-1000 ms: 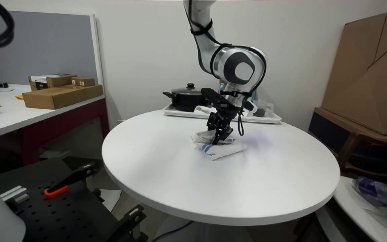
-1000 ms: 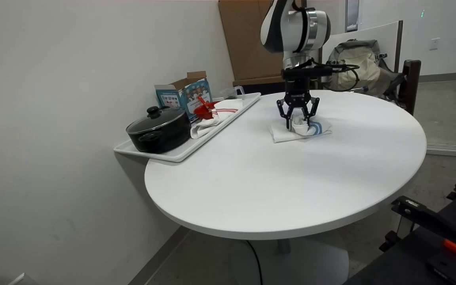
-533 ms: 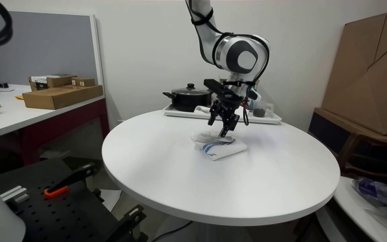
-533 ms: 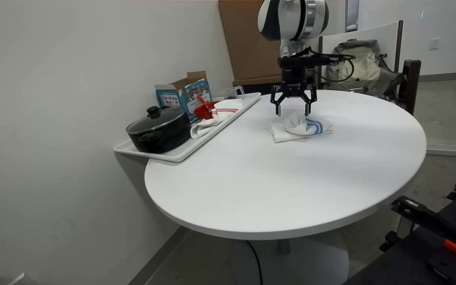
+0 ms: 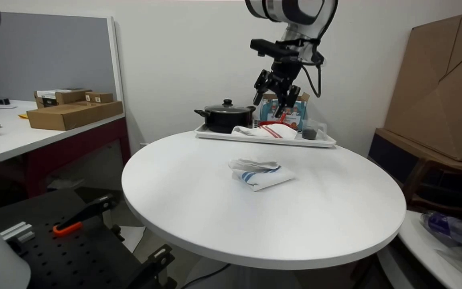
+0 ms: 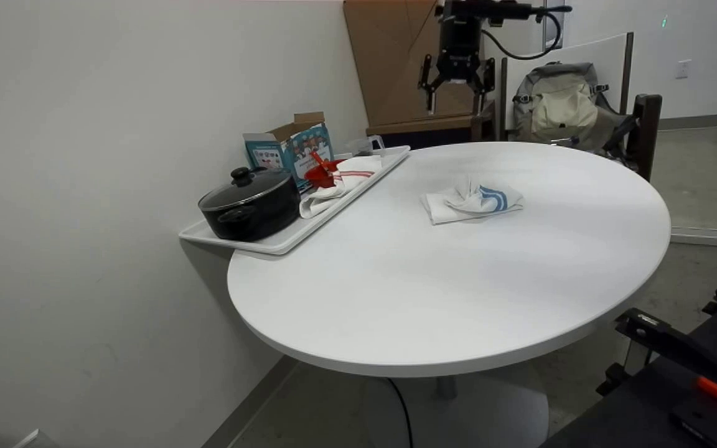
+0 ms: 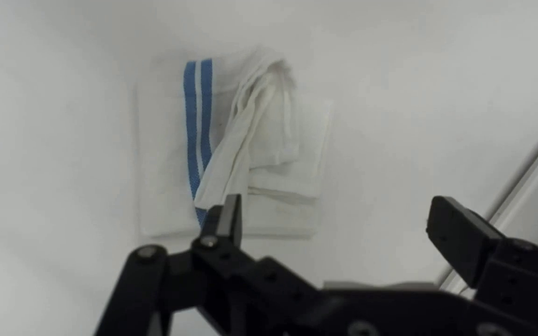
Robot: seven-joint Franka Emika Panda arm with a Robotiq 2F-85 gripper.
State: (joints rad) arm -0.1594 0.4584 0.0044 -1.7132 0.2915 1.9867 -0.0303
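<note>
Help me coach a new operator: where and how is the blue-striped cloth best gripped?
Probably by the bunched ridge of the blue-striped cloth, from straight above, with the open pincer straddling it: it stands up, while the folded layers around it lie fairly flat.

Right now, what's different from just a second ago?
The fingers, which were down around a bunched fold of the blue-striped cloth, have opened wider, left it and risen high above; they hold nothing now. The cloth stayed in place on the round table; the lidded pot and white tray haven't moved.
</note>
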